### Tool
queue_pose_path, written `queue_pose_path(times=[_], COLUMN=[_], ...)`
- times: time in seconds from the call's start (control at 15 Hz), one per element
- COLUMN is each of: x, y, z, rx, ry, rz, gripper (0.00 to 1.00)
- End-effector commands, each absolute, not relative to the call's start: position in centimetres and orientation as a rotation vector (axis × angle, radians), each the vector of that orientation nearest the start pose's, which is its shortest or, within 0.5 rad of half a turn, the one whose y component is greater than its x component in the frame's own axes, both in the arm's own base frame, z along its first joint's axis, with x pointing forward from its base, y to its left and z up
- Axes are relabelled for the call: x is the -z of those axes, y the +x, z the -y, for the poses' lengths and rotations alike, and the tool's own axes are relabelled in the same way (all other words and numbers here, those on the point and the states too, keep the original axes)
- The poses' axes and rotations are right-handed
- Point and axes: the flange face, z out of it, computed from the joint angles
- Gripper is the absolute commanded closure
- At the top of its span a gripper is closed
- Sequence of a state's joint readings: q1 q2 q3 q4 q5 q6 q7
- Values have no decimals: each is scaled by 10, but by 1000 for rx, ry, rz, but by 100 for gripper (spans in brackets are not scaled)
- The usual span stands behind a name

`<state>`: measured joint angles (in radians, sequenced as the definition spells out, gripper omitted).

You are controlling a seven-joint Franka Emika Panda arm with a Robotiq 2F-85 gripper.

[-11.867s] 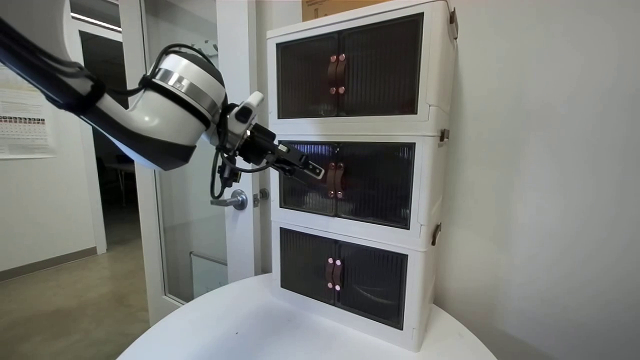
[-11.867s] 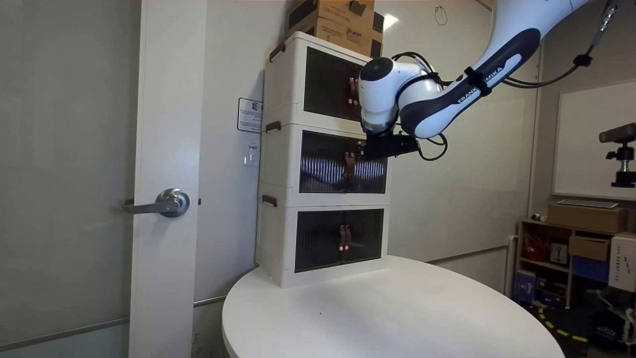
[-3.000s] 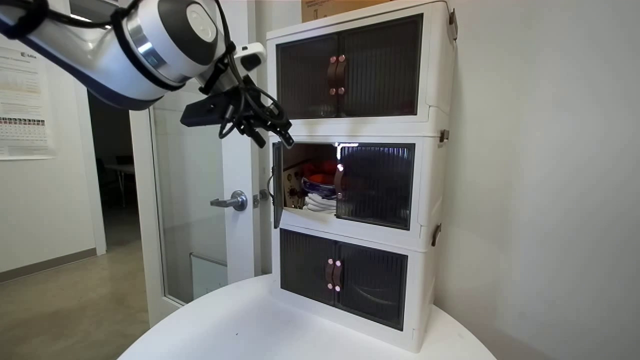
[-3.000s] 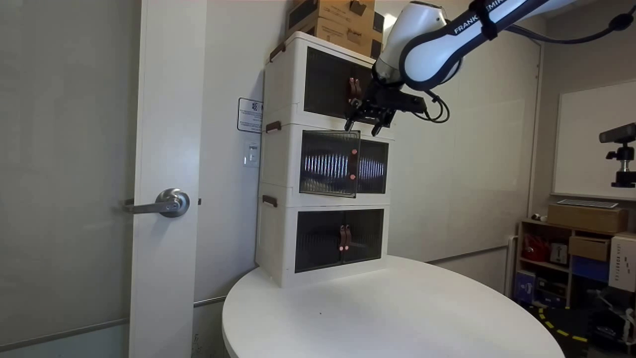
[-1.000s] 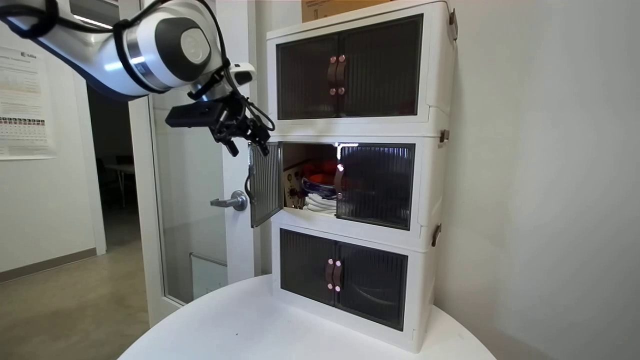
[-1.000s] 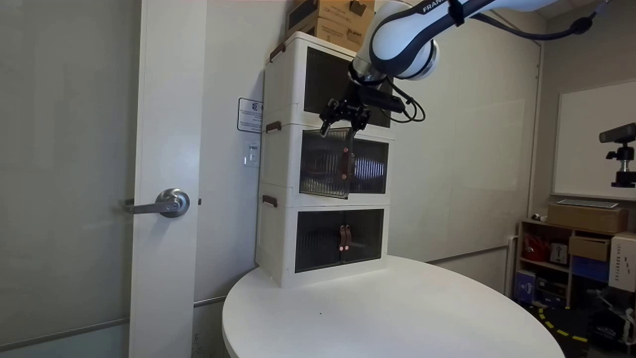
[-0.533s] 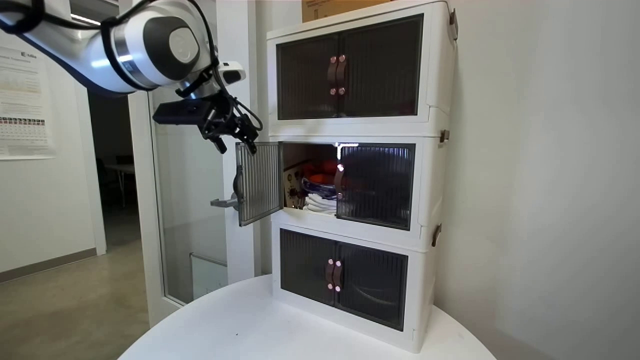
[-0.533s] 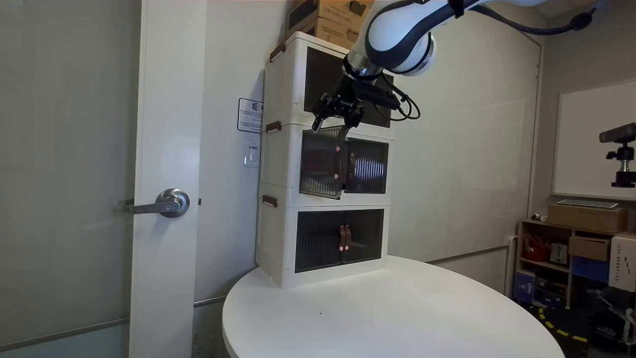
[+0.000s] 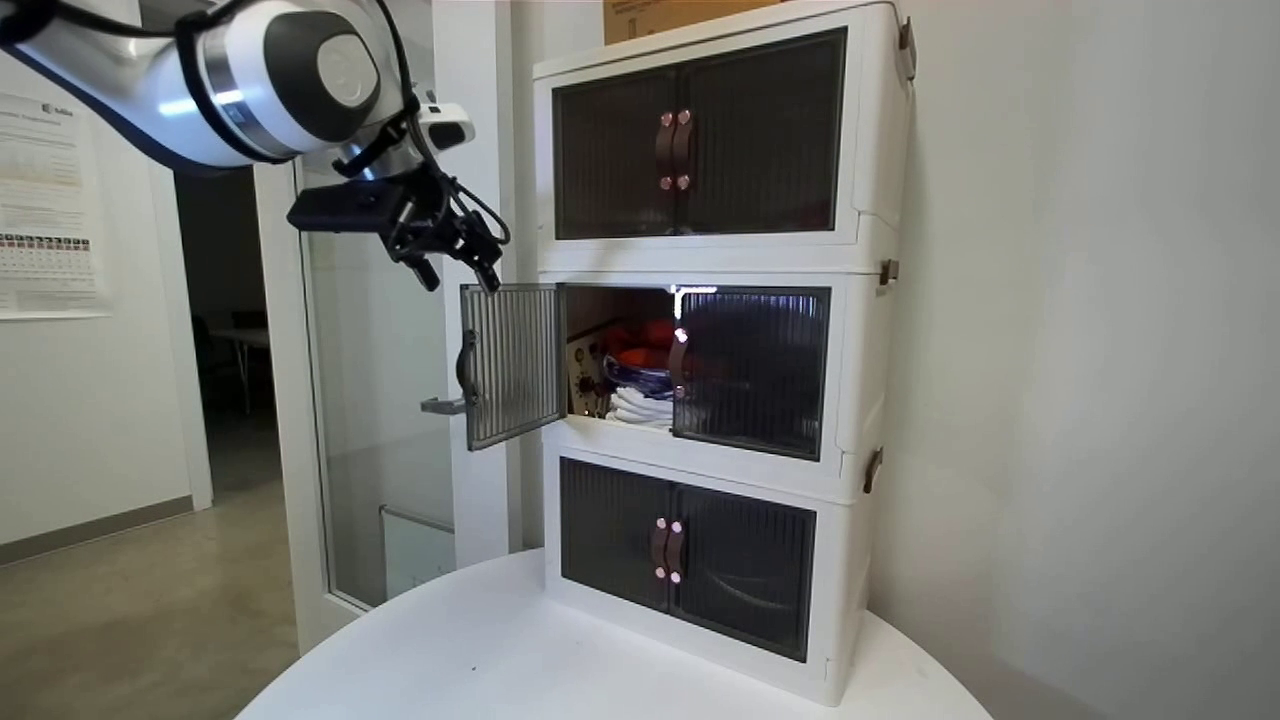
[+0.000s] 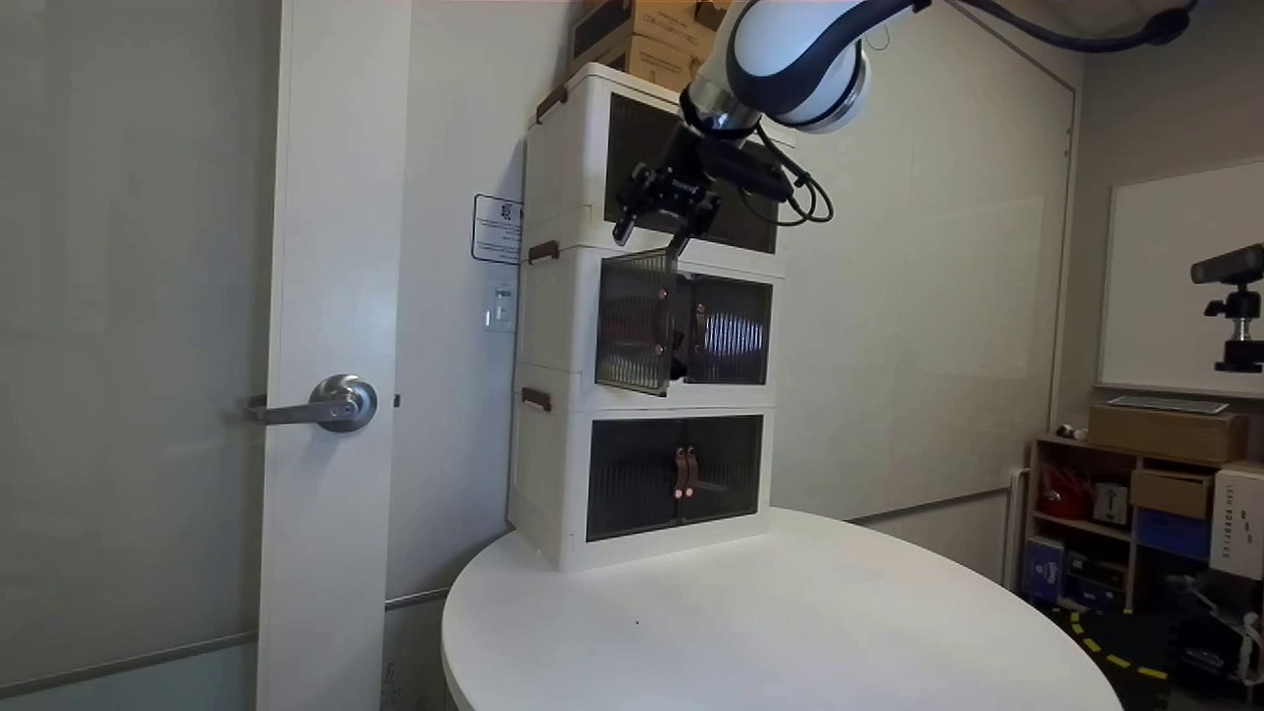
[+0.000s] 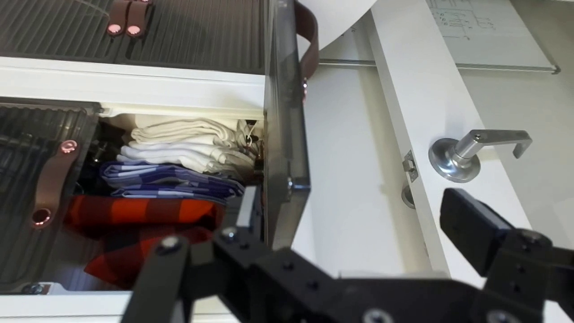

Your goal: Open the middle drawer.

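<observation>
Cabinet, middle of three stacked on the worktop: its smoky left door has just swung wider, so opening seems nearly done. The hand hovers near its top edge, fingers apart.

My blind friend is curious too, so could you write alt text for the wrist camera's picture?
The middle drawer has one smoky door swung out and the other door shut. Inside are folded cloths: cream, white, blue check and red check. Dark robot fingers stand apart in the foreground; a silver door handle shows at right.
</observation>
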<state>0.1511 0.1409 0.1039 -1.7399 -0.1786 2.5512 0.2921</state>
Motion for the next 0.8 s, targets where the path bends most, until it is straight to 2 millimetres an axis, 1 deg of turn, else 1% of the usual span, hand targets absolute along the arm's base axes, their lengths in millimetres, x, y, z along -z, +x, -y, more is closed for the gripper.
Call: queue_pose_path(times=[0.0,0.2,0.47,0.6,0.73], x=[-590,-611,-643,-656,-659], y=[620,603,577,565,553], z=[-166,-171,-177,-173,-165], rx=[1049,1051,1135,1172,1182], ry=[-2869,-2838,-2789,-2771,-2789], rz=[51,43,45,29,14], gripper=[0,0,0,0,0])
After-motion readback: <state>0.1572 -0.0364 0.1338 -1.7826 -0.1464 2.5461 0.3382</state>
